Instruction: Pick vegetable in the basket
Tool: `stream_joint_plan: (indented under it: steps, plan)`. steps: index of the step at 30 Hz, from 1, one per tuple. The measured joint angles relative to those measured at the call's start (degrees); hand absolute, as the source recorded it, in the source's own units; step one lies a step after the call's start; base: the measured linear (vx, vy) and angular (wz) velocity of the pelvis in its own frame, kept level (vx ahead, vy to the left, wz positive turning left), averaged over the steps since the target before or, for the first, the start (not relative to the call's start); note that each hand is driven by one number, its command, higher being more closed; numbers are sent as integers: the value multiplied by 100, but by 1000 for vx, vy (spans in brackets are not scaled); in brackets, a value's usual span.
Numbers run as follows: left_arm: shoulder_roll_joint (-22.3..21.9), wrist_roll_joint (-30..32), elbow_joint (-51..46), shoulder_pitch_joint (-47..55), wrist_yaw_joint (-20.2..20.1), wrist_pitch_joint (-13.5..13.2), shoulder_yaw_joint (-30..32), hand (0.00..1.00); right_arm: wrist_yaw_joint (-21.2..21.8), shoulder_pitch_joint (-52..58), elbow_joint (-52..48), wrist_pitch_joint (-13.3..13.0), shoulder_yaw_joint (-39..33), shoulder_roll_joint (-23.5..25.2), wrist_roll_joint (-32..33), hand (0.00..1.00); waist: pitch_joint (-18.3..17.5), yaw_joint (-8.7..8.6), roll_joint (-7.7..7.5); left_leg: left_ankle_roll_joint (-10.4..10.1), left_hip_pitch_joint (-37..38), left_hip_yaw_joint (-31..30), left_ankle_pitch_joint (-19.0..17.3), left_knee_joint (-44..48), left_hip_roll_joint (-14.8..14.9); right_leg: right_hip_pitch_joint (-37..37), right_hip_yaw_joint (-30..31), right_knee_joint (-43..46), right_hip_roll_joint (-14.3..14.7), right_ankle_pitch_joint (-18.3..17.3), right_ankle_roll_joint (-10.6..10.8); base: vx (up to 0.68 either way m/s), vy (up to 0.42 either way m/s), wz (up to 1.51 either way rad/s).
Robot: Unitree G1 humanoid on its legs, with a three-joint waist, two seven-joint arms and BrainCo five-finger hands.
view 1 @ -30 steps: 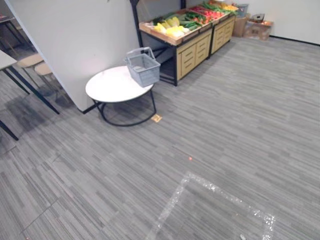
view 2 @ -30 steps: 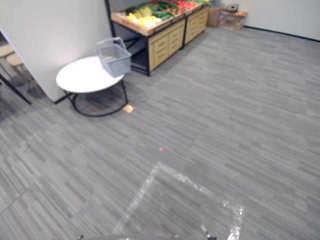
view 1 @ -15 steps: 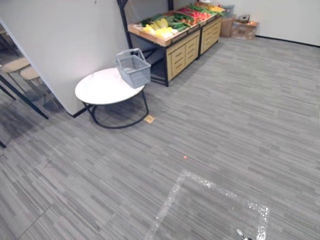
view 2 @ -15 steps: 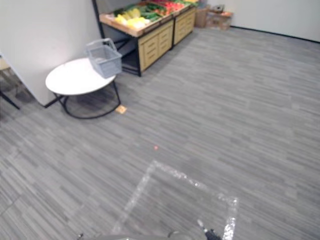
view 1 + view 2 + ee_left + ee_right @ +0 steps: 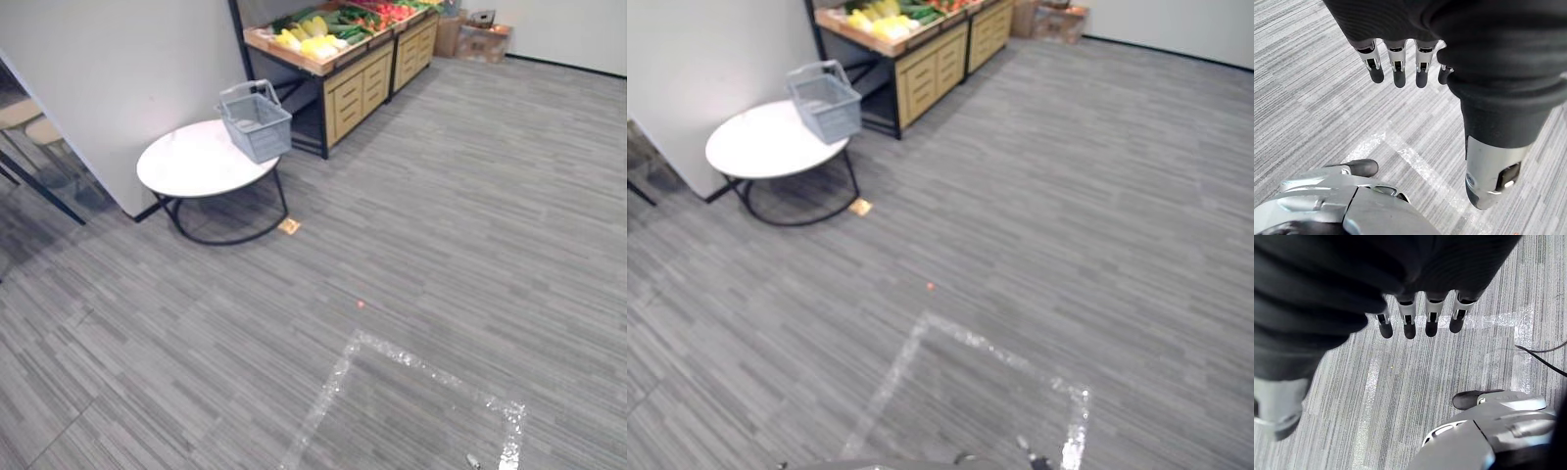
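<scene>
The left hand [image 5: 1396,68] and the right hand [image 5: 1420,318] are hanging over the grey floor, fingers dangling straight and loose, holding nothing. Just ahead, a square of shiny tape [image 5: 421,367] is marking the floor. Well beyond it, a grey basket [image 5: 257,122] is sitting on a round white table [image 5: 191,162], at the edge nearest a wooden stand [image 5: 362,83]. The vegetables [image 5: 313,44] are lying heaped on top of that stand, farther off again.

As I judge it, the whole approach is waiting to be done, and the risks are sitting along it. The basket is perching close to the table's rim, so a clumsy reach could be pushing it off. The table's dark frame is spreading low, inviting a bump. The vegetables are lying packed together, so a loose grasp could be dragging a neighbour over the edge.
</scene>
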Motion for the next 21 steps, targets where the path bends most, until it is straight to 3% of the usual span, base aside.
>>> stream_joint_plan:
  steps: [3, 5, 6, 8, 9, 10, 12, 14, 17, 20, 21]
  plan:
    - [0, -12, -13, -74, 35, 6, -10, 0, -15, -106, -5, 1, -8, -12, 12, 0, 79, -15, 64, -1, -49, 17, 1, 2, 60, -196, 32, 274, 20, -75, 88, -37, -30, -8]
    - [26, -18, -22, -154, 50, 7, -8, 0, -61, -188, -6, 2, -17, 8, 14, 0, 186, -13, 21, -10, -142, 22, 7, 2, 92, -484, 40, 698, 9, -242, 43, -66, -25, -6]
    - [74, -24, -35, -202, 61, 6, -4, 0, -100, -234, -5, 4, -18, 16, 20, 0, 288, -7, -54, -42, -207, 29, -29, 112, 91, -619, 39, 917, -33, -386, -79, -102, -75, 0]
    - [113, -64, -103, -263, 98, 2, 0, 0, -154, -279, -5, 0, 6, 42, 53, 0, 339, 0, -139, -69, -779, 33, -495, 1157, 243, -851, 31, 1175, -93, -603, -168, -96, -98, 1]
    - [73, -116, -211, -247, 131, -5, 1, 0, -182, -301, -5, -4, 70, 2, 60, 0, 391, 32, -56, -89, -1267, 46, -829, 2126, 480, -917, 21, 1260, -34, -707, -260, -39, -74, 3]
    - [75, -129, -248, -253, 155, -8, 16, 0, -192, -323, -4, -5, 134, -6, 62, 0, 450, 26, -46, -83, -1524, 33, -878, 2650, 579, -906, 7, 1277, -25, -723, -285, -47, -101, 12]
    - [-21, -264, -433, -271, 179, -20, 256, 0, -201, -334, 0, -4, 571, -181, 52, 0, 781, 24, 31, 51, -2422, -261, -747, 4734, 936, -593, -118, 1265, -25, -781, -357, 20, 9, 25]
    - [-60, -352, -431, -278, 216, -26, 259, 0, -230, -414, -2, 9, 716, -240, 48, 0, 864, 101, 91, -54, -2923, -468, -851, 5157, 895, -332, -171, 1190, -195, -854, -334, 118, 137, 18]
    - [-65, -351, -420, -316, 225, -31, 208, 0, -304, -549, -7, 3, 903, -342, 0, 0, 866, 215, 97, -25, -3152, -452, -762, 3866, 771, -308, -194, 1060, -410, -913, -234, 173, 173, 7]
    - [-144, -349, -393, -206, 274, -25, 211, 0, -437, -680, -35, -1, 1191, -450, 67, 0, 848, 303, 206, -172, -3171, -597, 69, 1095, 834, -167, -177, 804, -513, -1030, -38, 373, 312, 2]
    - [-187, -347, -376, -156, 280, -19, 211, 0, -441, -754, -52, -7, 1263, -505, 180, 0, 856, 320, 269, -173, -3245, -645, 87, 848, 963, -108, -136, 786, -513, -1097, 73, 473, 404, -10]
